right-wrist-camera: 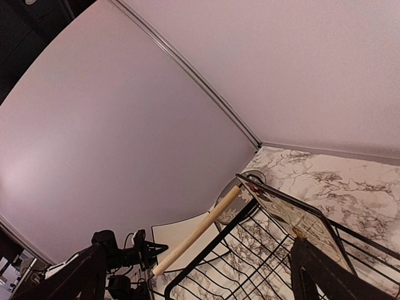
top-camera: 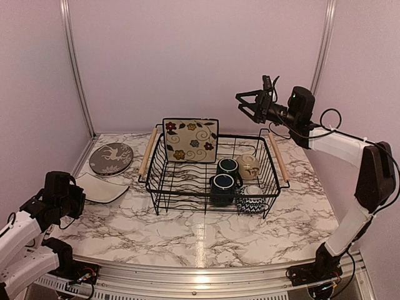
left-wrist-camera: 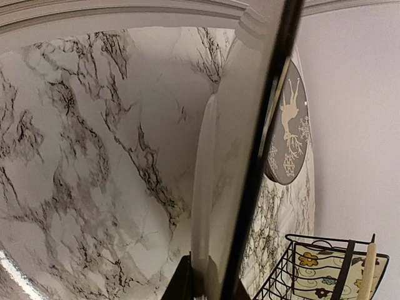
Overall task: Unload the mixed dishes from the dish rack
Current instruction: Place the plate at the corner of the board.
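The dish rack [top-camera: 181,187] stands mid-table. In it are an upright square cream floral plate [top-camera: 190,140], two dark blue mugs [top-camera: 228,166] [top-camera: 222,186], the beige bowl [top-camera: 249,165] and the chevron bowl [top-camera: 252,201]. The grey deer plate [top-camera: 111,157] lies on the table left of the rack. A second square cream plate [top-camera: 103,186] is held up in front of it. My left gripper [top-camera: 78,187] is shut on this plate's near edge [left-wrist-camera: 209,275]. My right gripper [top-camera: 250,103] is open and empty, high above the rack's right end [right-wrist-camera: 197,250]. The striped plate is out of view.
The rack's wooden handles [top-camera: 148,152] [top-camera: 278,157] run along its short sides. The enclosure walls stand close behind the rack and at the left, beside the deer plate [left-wrist-camera: 287,131]. Marble tabletop [top-camera: 200,240] lies in front of the rack.
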